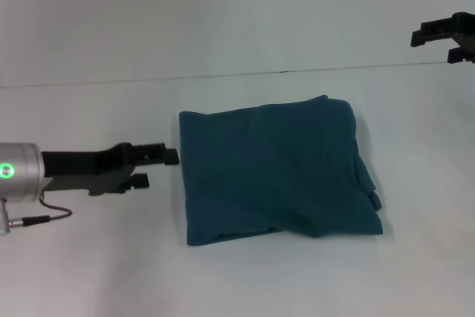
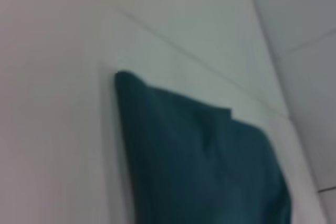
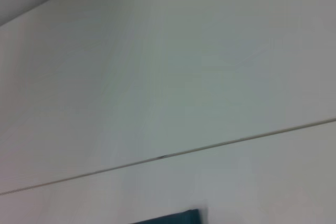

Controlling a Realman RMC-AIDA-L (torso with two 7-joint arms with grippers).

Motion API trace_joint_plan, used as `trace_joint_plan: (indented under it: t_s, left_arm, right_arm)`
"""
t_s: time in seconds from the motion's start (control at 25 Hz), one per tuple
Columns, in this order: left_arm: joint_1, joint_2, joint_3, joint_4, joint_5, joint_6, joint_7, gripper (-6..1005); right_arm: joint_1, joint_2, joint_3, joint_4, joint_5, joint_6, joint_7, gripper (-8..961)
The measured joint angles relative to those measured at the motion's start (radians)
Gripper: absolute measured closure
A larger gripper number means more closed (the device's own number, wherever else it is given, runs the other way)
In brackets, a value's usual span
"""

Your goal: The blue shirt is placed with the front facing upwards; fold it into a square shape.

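Teal blue shirt [image 1: 274, 172] lies folded square on white table [image 1: 89, 272]; left gripper [image 1: 157, 167] beside it, jaws parted, empty.

White counter [image 1: 89, 272] fills the head view. Plain pale counter [image 1: 223, 12] across the top too, a thin dark seam [image 1: 282, 72] between the two panels. Light even, shadows soft.

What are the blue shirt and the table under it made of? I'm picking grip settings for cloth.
The blue shirt looks like soft matte knit fabric, probably cotton: it lies in a limp folded stack with wrinkles and rounded edges. The table looks like a smooth, hard white surface, perhaps laminate; its exact material is unclear.
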Motion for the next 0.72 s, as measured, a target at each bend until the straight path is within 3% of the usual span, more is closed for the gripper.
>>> trace_joint_plan:
  t_s: [0.48,0.72]
  left_arm:
    - [-0.035,-0.006,-0.004,-0.035,0.021,-0.005,-0.004,110]
    - [-0.018,-0.001,-0.05,-0.026,0.021,0.018,-0.001,111]
  right_arm:
    - [-0.003,-0.006,0.001,0.003,-0.004,-0.051,-0.012,158]
    - [0.046,0.025,-0.073,0.04,-0.028,-0.149,-0.044,162]
